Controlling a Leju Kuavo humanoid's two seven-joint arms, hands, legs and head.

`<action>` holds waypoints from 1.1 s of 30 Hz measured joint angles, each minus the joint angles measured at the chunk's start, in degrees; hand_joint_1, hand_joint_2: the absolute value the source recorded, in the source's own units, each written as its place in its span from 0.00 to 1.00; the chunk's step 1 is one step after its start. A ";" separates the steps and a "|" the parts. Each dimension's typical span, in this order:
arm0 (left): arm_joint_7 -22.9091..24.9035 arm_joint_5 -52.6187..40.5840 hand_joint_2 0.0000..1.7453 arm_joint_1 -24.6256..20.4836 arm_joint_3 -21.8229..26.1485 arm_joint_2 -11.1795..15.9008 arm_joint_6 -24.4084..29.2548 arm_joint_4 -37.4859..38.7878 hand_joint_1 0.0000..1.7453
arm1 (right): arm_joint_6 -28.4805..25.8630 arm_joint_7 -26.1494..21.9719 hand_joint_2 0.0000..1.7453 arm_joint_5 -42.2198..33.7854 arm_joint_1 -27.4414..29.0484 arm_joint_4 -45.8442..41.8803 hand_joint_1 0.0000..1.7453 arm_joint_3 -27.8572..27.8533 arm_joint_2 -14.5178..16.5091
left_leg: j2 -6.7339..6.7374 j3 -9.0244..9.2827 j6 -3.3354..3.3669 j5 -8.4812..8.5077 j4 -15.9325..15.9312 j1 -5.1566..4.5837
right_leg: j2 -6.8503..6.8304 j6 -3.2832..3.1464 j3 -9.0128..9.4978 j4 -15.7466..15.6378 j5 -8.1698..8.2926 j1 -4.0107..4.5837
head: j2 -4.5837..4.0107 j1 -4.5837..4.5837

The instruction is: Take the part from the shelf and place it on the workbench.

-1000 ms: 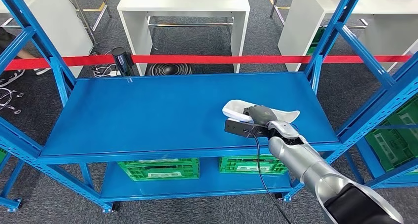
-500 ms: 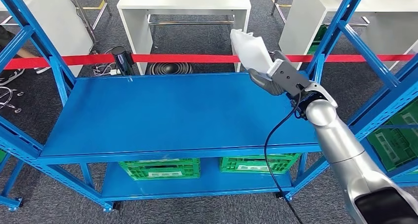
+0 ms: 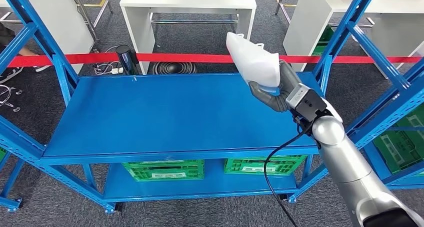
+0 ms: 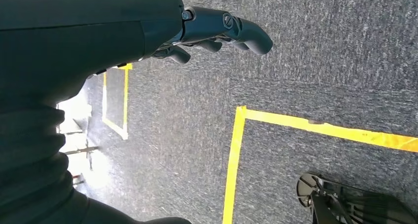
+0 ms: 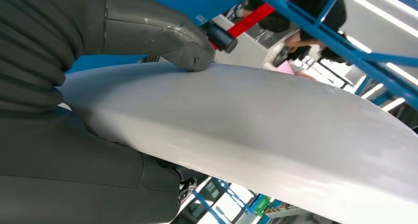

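Right hand (image 3: 276,89): clamped on the white part (image 3: 254,59), thumb (image 5: 162,39) pressed on its curved face. Part held upright in the air above the shelf's (image 3: 170,112) back right corner; a second ago it lay on the shelf near the front right, then rose, now slightly nearer. Left hand (image 4: 217,31): holds nothing, fingers loosely apart, hanging over grey carpet (image 4: 315,56).
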 joint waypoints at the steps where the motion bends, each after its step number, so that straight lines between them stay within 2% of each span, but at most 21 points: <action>1: -0.58 0.17 1.00 -0.06 0.00 0.12 0.21 -0.02 0.00 | 0.36 -0.71 1.00 -0.52 0.14 0.00 1.00 0.02 0.33 | -0.01 -0.15 -0.11 0.06 0.19 0.02 | -0.01 -0.09 1.15 -2.51 1.96 -0.04 | 0.00 0.00; 2: -1.28 0.39 1.00 -0.18 0.00 0.26 0.43 -0.03 0.00 | 0.92 -1.50 1.00 -1.26 0.10 0.00 1.00 0.04 0.71 | -0.03 -0.31 -0.26 0.13 0.39 0.04 | -0.03 -0.22 3.10 -6.60 4.05 -0.09 | 0.00 0.01; 4: -2.55 0.94 1.00 -0.61 0.00 0.68 0.88 -0.11 0.00 | 2.23 -2.63 1.00 -2.91 -0.09 0.01 1.00 0.06 1.49 | -0.19 -0.67 -0.87 0.45 0.62 -0.01 | 0.03 -0.77 6.11 -12.85 6.58 0.14 | 0.00 0.02; 5: -3.00 1.20 1.00 -0.86 0.00 0.95 1.04 -0.16 0.00 | 2.59 -2.88 1.00 -3.41 -0.22 0.02 1.00 0.07 1.97 | -0.28 -0.86 -1.30 0.70 0.68 -0.03 | 0.08 -1.17 6.54 -14.17 6.89 0.33 | 0.00 0.02; 8: -4.28 1.27 1.00 -1.35 0.00 1.85 1.00 -0.32 0.00 | 1.08 -2.92 1.00 -2.45 -0.51 0.04 1.00 0.17 4.15 | -0.40 -1.45 -2.81 1.44 0.57 0.07 | 0.11 -2.64 5.56 -14.51 7.68 0.54 | 0.00 0.02; 10: -4.93 0.41 1.00 -1.46 -0.03 2.35 0.33 -0.38 0.00 | -1.27 -2.89 1.00 -0.93 -0.40 0.04 1.00 0.27 5.79 | -0.28 -2.59 -3.56 -0.84 2.69 0.20 | -0.02 -3.67 4.78 -14.75 8.68 0.34 | 0.00 -0.06; 13: -5.72 -0.52 1.00 -1.44 -0.25 3.01 -0.69 -0.44 0.00 | -3.10 -2.63 1.00 -0.31 0.78 0.02 1.00 0.30 7.86 | -0.12 -5.79 -4.30 -8.01 12.91 0.29 | -0.16 -4.35 2.94 -14.74 10.12 0.42 | 0.00 -0.16; 14: -6.14 -0.49 1.00 -1.38 -0.31 3.19 -0.81 -0.46 0.00 | -3.29 -2.46 1.00 -0.29 1.40 0.02 1.00 0.29 8.44 | -0.12 -6.19 -4.44 -9.07 15.56 0.29 | -0.19 -4.35 2.24 -14.68 10.60 0.46 | 0.00 -0.15; 15: -6.62 -0.31 1.00 -1.30 -0.33 3.32 -0.84 -0.48 0.00 | -3.46 -2.30 1.00 -0.22 2.01 0.02 1.00 0.29 8.97 | -0.11 -5.61 -4.50 -8.92 16.26 0.30 | -0.21 -4.29 1.52 -14.58 11.08 0.47 | 0.00 -0.15; 16: -7.00 -0.12 1.00 -1.24 -0.33 3.42 -0.83 -0.50 0.00 | -3.69 -2.23 1.00 -0.06 2.52 0.02 1.00 0.29 9.47 | -0.10 -4.04 -4.49 -7.89 14.93 0.31 | -0.22 -4.18 0.84 -14.45 11.51 0.46 | 0.00 -0.15; 17: -7.23 0.05 1.00 -1.21 -0.33 3.52 -0.80 -0.53 0.00 | -3.96 -2.24 1.00 0.19 2.89 0.03 1.00 0.29 9.92 | -0.09 -1.43 -4.44 -6.53 11.57 0.34 | -0.22 -4.01 0.19 -14.24 11.91 0.44 | 0.00 -0.15; 19: -7.06 0.11 1.00 -1.23 -0.33 3.65 -0.65 -0.55 0.00 | -4.68 -2.28 1.00 1.05 3.32 0.03 1.00 0.27 10.61 | -0.17 3.81 -4.00 -5.56 4.07 0.24 | -0.23 -3.43 -0.80 -13.82 12.62 0.52 | 0.00 -0.13; 21: -6.17 -0.17 1.00 -1.11 -0.33 3.74 -0.41 -0.56 0.00 | -5.31 -2.34 1.00 1.89 3.62 0.03 1.00 0.16 11.15 | -0.34 5.51 -3.21 -5.84 0.73 0.03 | -0.22 -2.75 -1.13 -13.67 13.32 0.67 | 0.00 -0.07; 23: -5.38 -0.49 1.00 -0.91 -0.35 3.85 -0.26 -0.55 0.00 | -5.60 -2.36 1.00 2.38 4.04 0.02 1.00 0.02 11.55 | -0.29 4.71 -2.19 -5.15 0.61 0.03 | -0.15 -2.01 -1.22 -13.81 13.84 0.63 | 0.00 -0.04; 24: -5.21 -0.58 1.00 -0.88 -0.36 3.90 -0.24 -0.55 0.00 | -5.63 -2.35 1.00 2.49 4.26 0.02 1.00 -0.07 11.67 | -0.17 4.42 -1.63 -4.67 0.55 0.10 | -0.12 -1.64 -1.52 -13.49 13.30 0.57 | 0.00 0.01; 26: -5.02 -0.63 1.00 -0.85 -0.37 3.98 -0.24 -0.56 0.00 | -5.66 -2.35 1.00 2.62 4.56 0.02 1.00 -0.33 11.75 | 0.09 3.38 -0.72 -3.38 0.34 0.26 | -0.10 -1.04 -3.07 -9.74 9.19 0.42 | 0.00 0.15; 28: -4.91 -0.64 1.00 -0.79 -0.37 4.06 -0.24 -0.57 0.00 | -5.68 -2.35 1.00 2.69 4.80 0.02 1.00 -0.59 11.86 | 0.17 1.78 -0.38 -2.06 0.40 0.19 | -0.10 -0.69 -5.27 -2.40 3.80 0.41 | 0.00 0.28; 29: -4.85 -0.64 1.00 -0.75 -0.37 4.09 -0.24 -0.57 0.00 | -5.69 -2.35 1.00 2.71 4.99 0.02 1.00 -0.70 11.92 | 0.19 0.87 -0.35 -1.39 0.45 0.12 | -0.10 -0.63 -5.77 0.69 2.53 0.41 | 0.00 0.30; 30: -4.80 -0.64 1.00 -0.73 -0.37 4.11 -0.24 -0.57 0.00 | -5.69 -2.34 1.00 2.73 5.18 0.02 1.00 -0.79 11.99 | 0.20 0.00 -0.36 -0.75 0.51 0.06 | -0.10 -0.68 -5.47 2.25 2.46 0.43 | 0.00 0.31; 31: -4.76 -0.64 1.00 -0.72 -0.37 4.13 -0.24 -0.57 0.00 | -5.69 -2.33 1.00 2.74 5.32 0.02 1.00 -0.85 12.05 | 0.20 -0.81 -0.41 -0.14 0.57 -0.02 | -0.10 -0.86 -4.06 1.67 3.45 0.49 | 0.00 0.31; 33: -4.67 -0.66 1.00 -0.74 -0.38 4.07 -0.24 -0.57 0.00 | -5.66 -2.31 1.00 2.73 5.37 -0.02 1.00 -0.92 12.15 | 0.20 -2.07 -0.57 0.97 0.67 -0.14 | -0.11 -1.69 1.68 -5.05 5.78 0.85 | 0.00 0.29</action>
